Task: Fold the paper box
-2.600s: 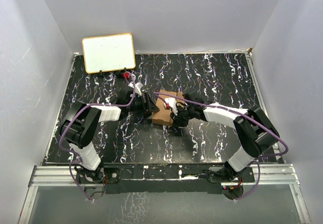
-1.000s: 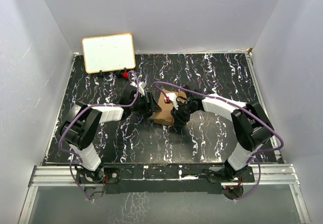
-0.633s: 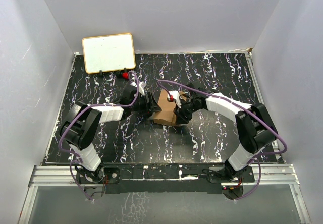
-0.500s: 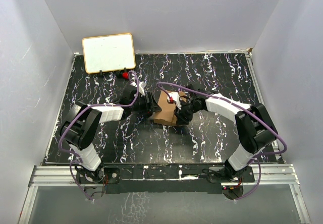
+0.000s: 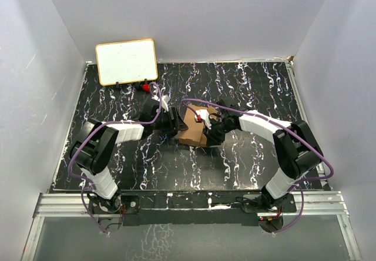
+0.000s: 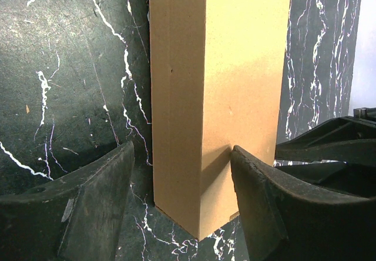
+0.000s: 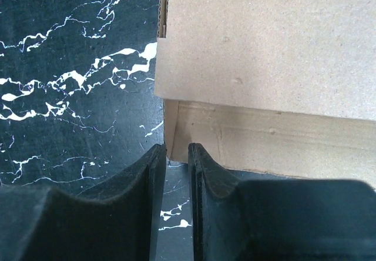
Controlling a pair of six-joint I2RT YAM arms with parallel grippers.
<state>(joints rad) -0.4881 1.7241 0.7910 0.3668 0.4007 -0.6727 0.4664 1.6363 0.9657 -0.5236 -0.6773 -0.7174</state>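
We are closing the box's (image 6: 235,67) end flap (image 7: 258,43). The left gripper (image 6: 181,152) is spread, straddling the box. The right gripper (image 7: 176,150) is nearly together at the flap corner, and we cannot tell if it pinches. Next, we tuck the flap in squarely.

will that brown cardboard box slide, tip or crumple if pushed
Likely light: the paper box is thin cardboard, one end flap unclosed. Lying low, it should slide on the smooth table rather than tip. Squeezed hard, its walls may dent.

Brown paper box (image 5: 191,131), a rectangular carton, lies on table (image 5: 247,161).
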